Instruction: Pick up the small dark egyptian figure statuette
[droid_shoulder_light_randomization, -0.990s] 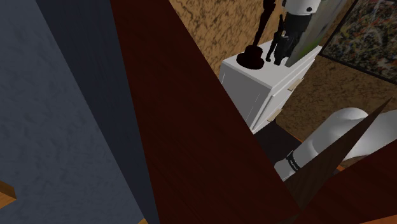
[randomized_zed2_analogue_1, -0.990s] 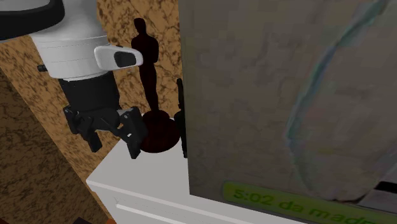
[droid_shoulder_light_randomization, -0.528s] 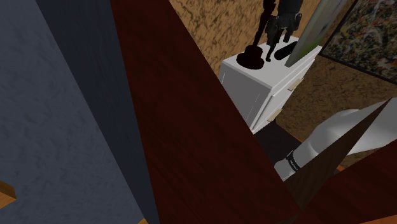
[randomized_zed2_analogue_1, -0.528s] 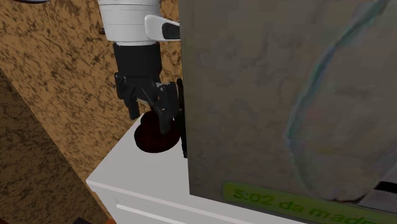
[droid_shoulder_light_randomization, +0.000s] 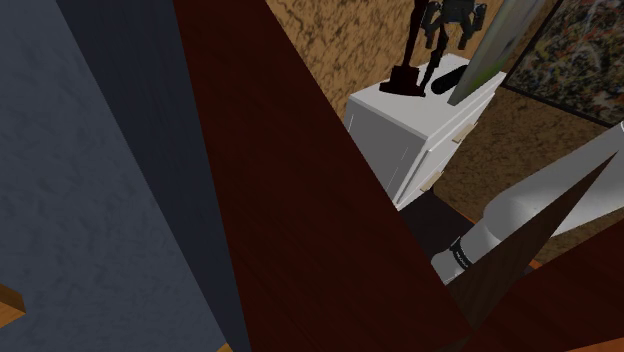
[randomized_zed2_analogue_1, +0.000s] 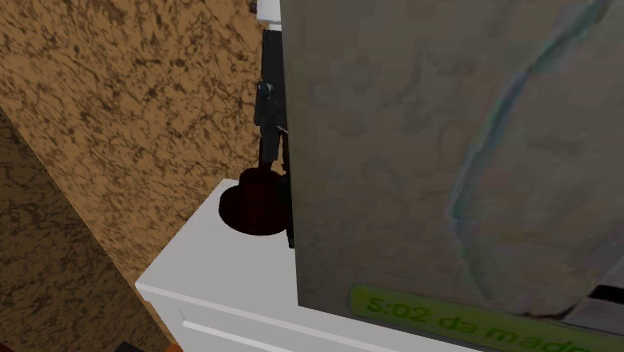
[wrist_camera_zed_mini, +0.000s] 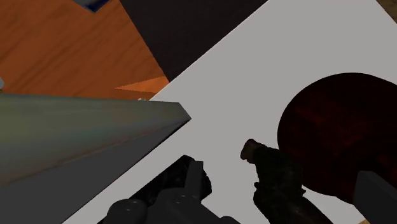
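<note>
The small dark figure (wrist_camera_zed_mini: 272, 178) stands on the white cabinet top (wrist_camera_zed_mini: 254, 83), beside the round dark red base (wrist_camera_zed_mini: 343, 137) of a taller dark statue. My gripper (wrist_camera_zed_mini: 280, 191) hangs over it, open, one black finger (wrist_camera_zed_mini: 181, 188) on each side and neither touching it. In the shoulder view the gripper (droid_shoulder_light_randomization: 448, 32) is above the cabinet (droid_shoulder_light_randomization: 400, 140), fingers apart, next to the tall statue (droid_shoulder_light_randomization: 408, 70), whose base looks tipped. A slanted dark shape (droid_shoulder_light_randomization: 446, 78) lies below the gripper. In the second exterior view a thin dark strip of the figure (randomized_zed2_analogue_1: 290, 205) shows at the panel's edge.
A big grey-green picture panel (randomized_zed2_analogue_1: 450, 160) leans on the cabinet right beside the statuettes and hides most of my hand. A brown mottled wall (randomized_zed2_analogue_1: 130, 110) stands behind. A dark red wooden slab (droid_shoulder_light_randomization: 280, 200) blocks much of the shoulder view. Orange wood floor (wrist_camera_zed_mini: 70, 51) lies below.
The gripper has moved across the tall statue toward the panel, now largely hidden behind its edge. The tall statue's base has shifted and tipped.
</note>
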